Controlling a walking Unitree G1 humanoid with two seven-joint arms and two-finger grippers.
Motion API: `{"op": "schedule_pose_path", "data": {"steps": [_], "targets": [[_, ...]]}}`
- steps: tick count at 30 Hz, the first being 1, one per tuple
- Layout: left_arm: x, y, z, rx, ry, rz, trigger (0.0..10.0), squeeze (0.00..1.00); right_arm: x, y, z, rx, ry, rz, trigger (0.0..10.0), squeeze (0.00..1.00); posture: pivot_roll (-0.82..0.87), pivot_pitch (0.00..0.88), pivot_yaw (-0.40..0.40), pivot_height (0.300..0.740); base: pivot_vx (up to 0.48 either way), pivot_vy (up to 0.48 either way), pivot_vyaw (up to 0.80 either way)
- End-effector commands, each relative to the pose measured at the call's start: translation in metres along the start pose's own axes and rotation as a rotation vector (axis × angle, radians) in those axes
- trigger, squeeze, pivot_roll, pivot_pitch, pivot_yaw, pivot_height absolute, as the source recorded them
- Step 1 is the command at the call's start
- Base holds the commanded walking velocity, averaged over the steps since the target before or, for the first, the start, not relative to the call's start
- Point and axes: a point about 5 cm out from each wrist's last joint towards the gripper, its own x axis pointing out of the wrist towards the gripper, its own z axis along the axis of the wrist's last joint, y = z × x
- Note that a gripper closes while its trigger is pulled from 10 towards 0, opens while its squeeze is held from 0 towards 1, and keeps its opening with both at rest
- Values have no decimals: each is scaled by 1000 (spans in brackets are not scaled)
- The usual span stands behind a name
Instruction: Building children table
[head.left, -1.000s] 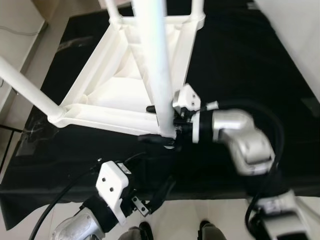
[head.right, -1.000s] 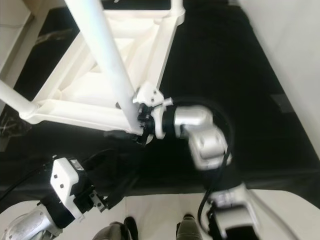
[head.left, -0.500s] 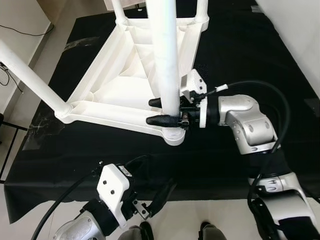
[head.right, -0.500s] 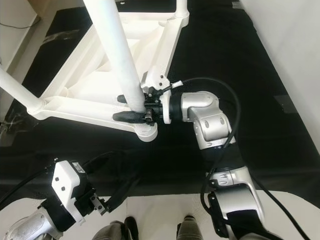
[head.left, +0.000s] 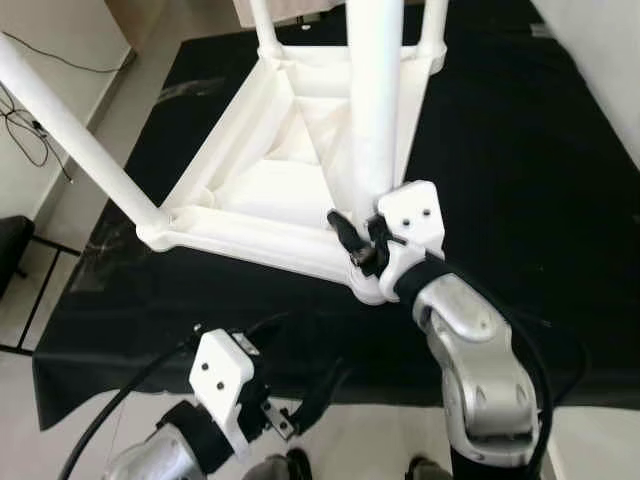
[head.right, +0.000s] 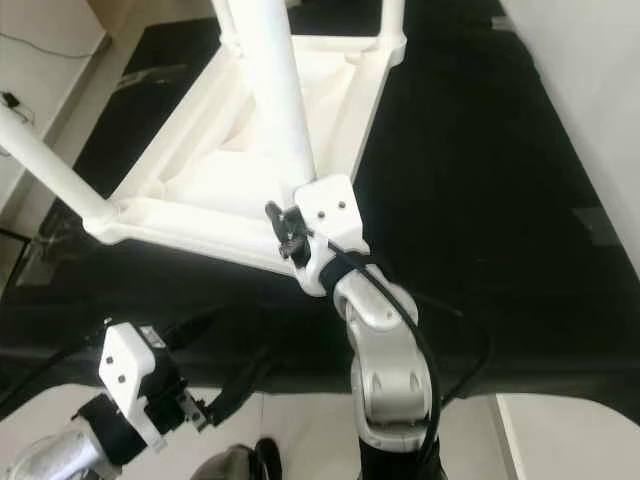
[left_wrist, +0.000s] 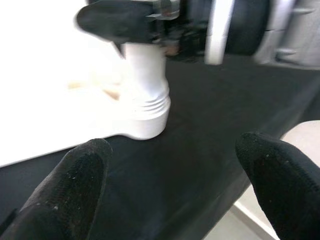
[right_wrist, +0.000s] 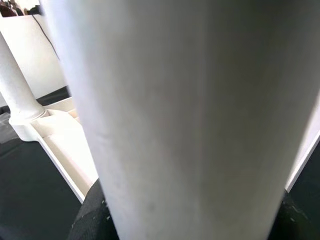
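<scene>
Left eye view, centre frame: right gripper pinches the white plastic tube leg near the corner socket of the upturned white plastic table, probably threading it, so keep it plumb; left gripper, fingers spread, idles lower left.

The table leg runs off the frame at 12 o'clock; the right gripper hides its base; another leg is cut off at 10 o'clock
</scene>
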Motion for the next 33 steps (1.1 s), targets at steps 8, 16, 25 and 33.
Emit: {"op": "schedule_pose_path", "data": {"steps": [8, 16, 25, 33], "targets": [[-2, 2, -6, -10, 30, -1, 10000, 0, 15, 9, -22, 149, 149, 119, 10000, 349, -59, 289, 133, 740, 0, 0, 0], [1, 1, -6, -11, 24, -2, 10000, 0, 15, 8, 12, 52, -79, 701, 10000, 1000, -51, 274, 127, 740, 0, 0, 0], [0, -3, -5, -13, 19, 2, 10000, 0, 30, -16, 10, -66, -26, 959, 10000, 0, -31, 286, 110, 740, 0, 0, 0], [-1, -5, -4, -16, 19, 6, 10000, 0, 34, -20, 9, -55, -31, 1013, 0, 0, -27, 295, 107, 740, 0, 0, 0]]}}
